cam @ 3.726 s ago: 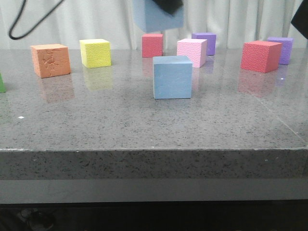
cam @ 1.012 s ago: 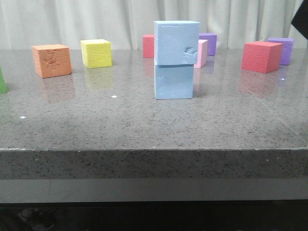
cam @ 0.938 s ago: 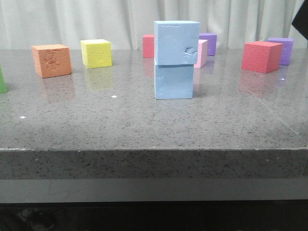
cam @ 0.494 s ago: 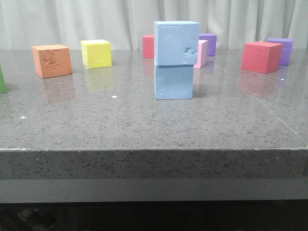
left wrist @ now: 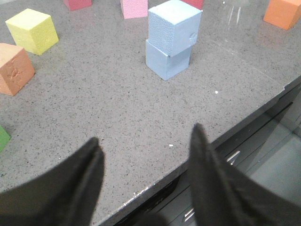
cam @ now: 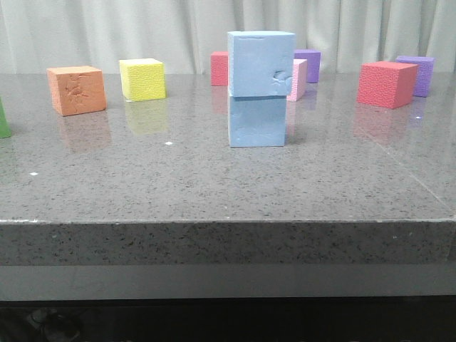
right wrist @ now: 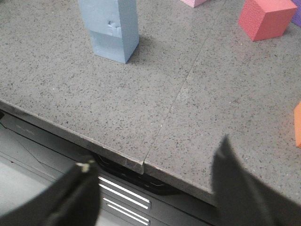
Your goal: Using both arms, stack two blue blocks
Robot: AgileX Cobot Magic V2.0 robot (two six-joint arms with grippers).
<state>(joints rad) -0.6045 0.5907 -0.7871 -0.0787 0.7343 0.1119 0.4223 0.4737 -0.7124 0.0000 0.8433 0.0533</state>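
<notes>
Two sky-blue blocks stand stacked near the table's middle. The upper blue block [cam: 261,63] has a small torn dent on its front right and rests on the lower blue block [cam: 257,120], turned slightly and overhanging a little. The stack also shows in the left wrist view [left wrist: 174,26] and the right wrist view [right wrist: 110,14]. My left gripper [left wrist: 146,136] is open and empty, hovering over the table's front edge, well back from the stack. My right gripper [right wrist: 156,153] is open and empty, also over the front edge. Neither arm shows in the front view.
Around the stack stand an orange cube [cam: 76,90], a yellow cube [cam: 142,78], a red cube [cam: 221,68], a pink cube [cam: 299,78], two purple cubes [cam: 309,64] [cam: 415,74], a larger red cube [cam: 387,83] and a green cube [cam: 3,117] at the left edge.
The upper blue block, held aloft 3.7 s ago, now rests free on the lower one. The black arm corner at the front view's top right has gone out of view.
</notes>
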